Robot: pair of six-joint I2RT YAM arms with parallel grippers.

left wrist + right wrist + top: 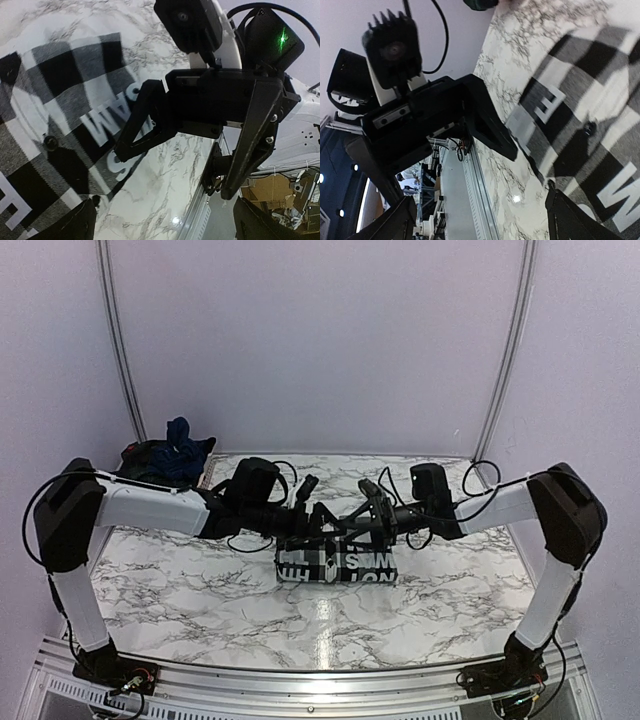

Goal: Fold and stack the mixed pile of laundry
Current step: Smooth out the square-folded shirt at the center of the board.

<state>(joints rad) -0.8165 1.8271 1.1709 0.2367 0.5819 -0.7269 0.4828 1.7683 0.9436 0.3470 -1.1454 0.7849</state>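
The black-and-white large-check shirt (336, 564) lies folded into a small rectangle at the table's centre, white letters showing on top. It also shows in the left wrist view (55, 115) and the right wrist view (600, 75). My left gripper (312, 502) and right gripper (362, 508) hover just above its back edge, tips facing each other and almost meeting. Both are open and empty. In the left wrist view my left gripper (167, 225) looks at the right one's spread fingers (142, 122). The navy blue T-shirt (181, 447) lies bunched on a darker garment (140, 460) at the back left corner.
The white marble table (200, 590) has a metal rail (320, 685) along its near edge. Lilac walls close in the back and sides. Black cables (285, 472) loop over both wrists.
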